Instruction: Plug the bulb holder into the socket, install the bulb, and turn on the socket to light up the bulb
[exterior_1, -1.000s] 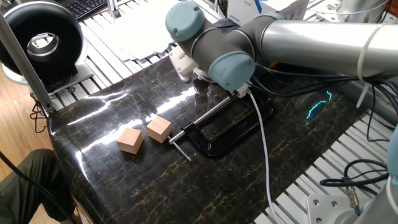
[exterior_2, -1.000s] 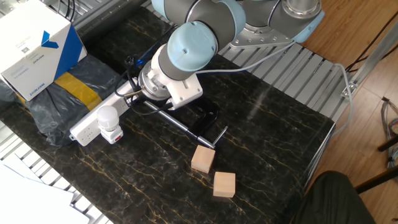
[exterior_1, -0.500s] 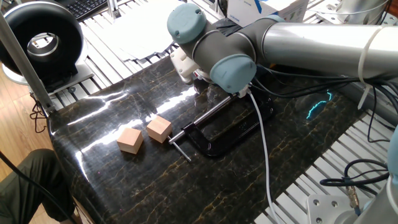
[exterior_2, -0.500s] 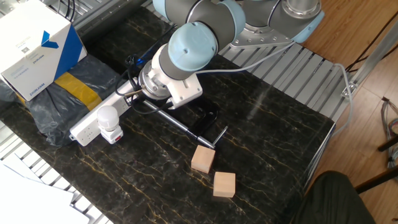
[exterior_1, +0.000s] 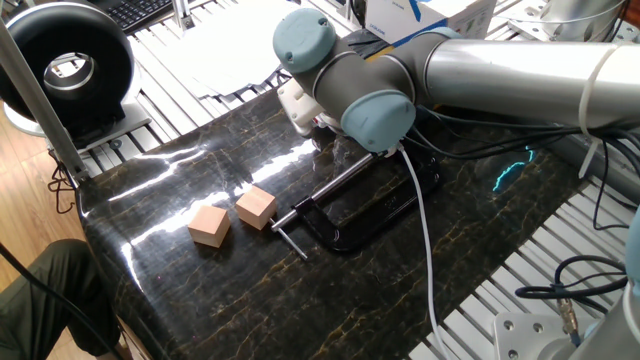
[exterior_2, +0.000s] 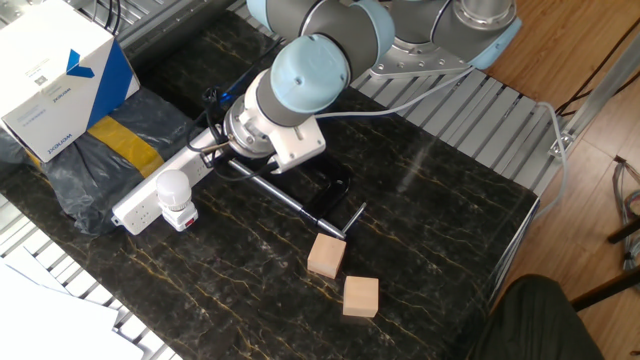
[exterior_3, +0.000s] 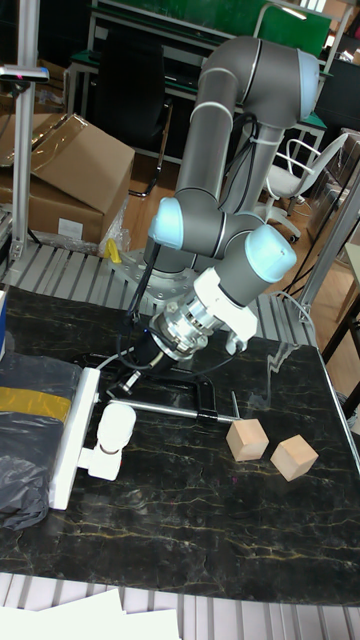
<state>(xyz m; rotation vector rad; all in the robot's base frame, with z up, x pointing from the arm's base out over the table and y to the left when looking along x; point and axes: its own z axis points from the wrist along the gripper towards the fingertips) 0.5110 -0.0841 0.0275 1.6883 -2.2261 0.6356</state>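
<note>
The white socket lies on the dark marble table. The white bulb holder is plugged into it, with the white bulb screwed into the holder. I see no glow from the bulb. My gripper hovers low over the socket's end nearest the arm, a short way from the bulb. Its dark fingers are largely hidden by the wrist, and whether they are open or shut does not show. In the one fixed view the arm hides the socket, holder and bulb.
A black C-clamp lies just under the wrist. Two tan wooden cubes sit beyond it. A black bag and a white-and-blue box lie behind the socket.
The wrist has barely moved. The bulb, holder and socket have not moved.
</note>
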